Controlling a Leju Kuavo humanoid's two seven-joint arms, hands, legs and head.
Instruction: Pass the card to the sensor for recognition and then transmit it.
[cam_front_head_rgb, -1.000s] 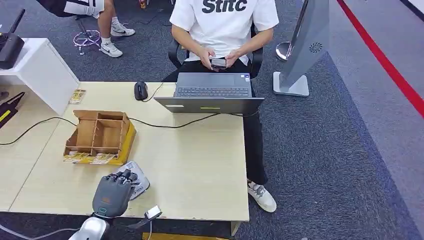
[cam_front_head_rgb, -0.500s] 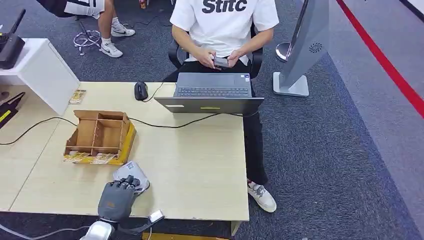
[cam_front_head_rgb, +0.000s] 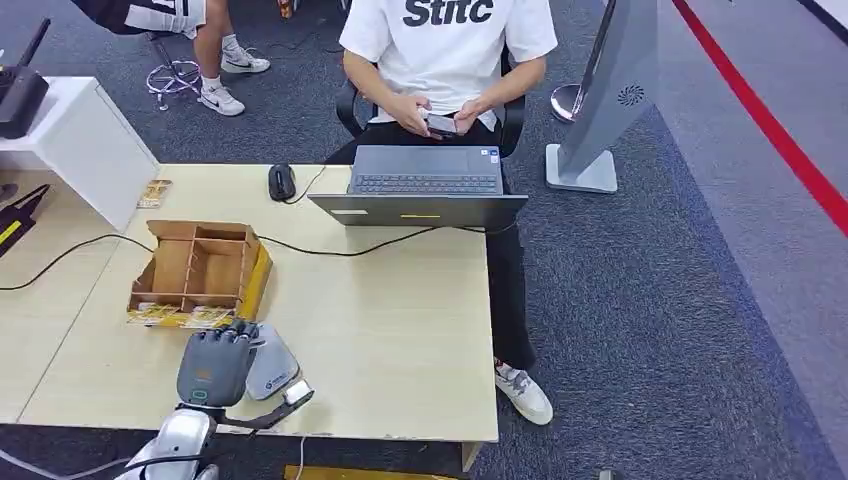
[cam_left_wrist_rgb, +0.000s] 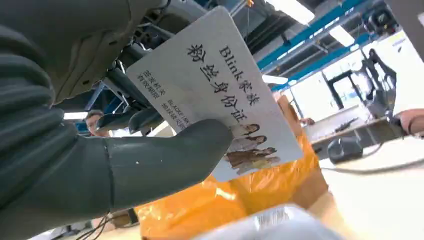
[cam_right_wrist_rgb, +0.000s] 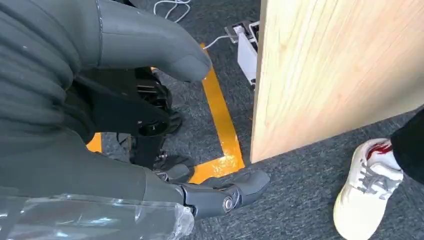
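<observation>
The left robot hand (cam_left_wrist_rgb: 90, 150) pinches the ID card (cam_left_wrist_rgb: 220, 95) between thumb and fingers, just above the grey sensor (cam_front_head_rgb: 272, 368); the thin grip may slip. The right robot hand (cam_right_wrist_rgb: 150, 150) hangs empty, fingers apart.

White card (cam_left_wrist_rgb: 220, 85) with black lettering, grey left hand (cam_front_head_rgb: 213, 363), orange-edged brown box (cam_front_head_rgb: 200, 272)

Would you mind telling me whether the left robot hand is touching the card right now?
Touching. The left wrist view shows the left robot hand with its thumb pressed across the face of the card and dark fingers behind it.
</observation>
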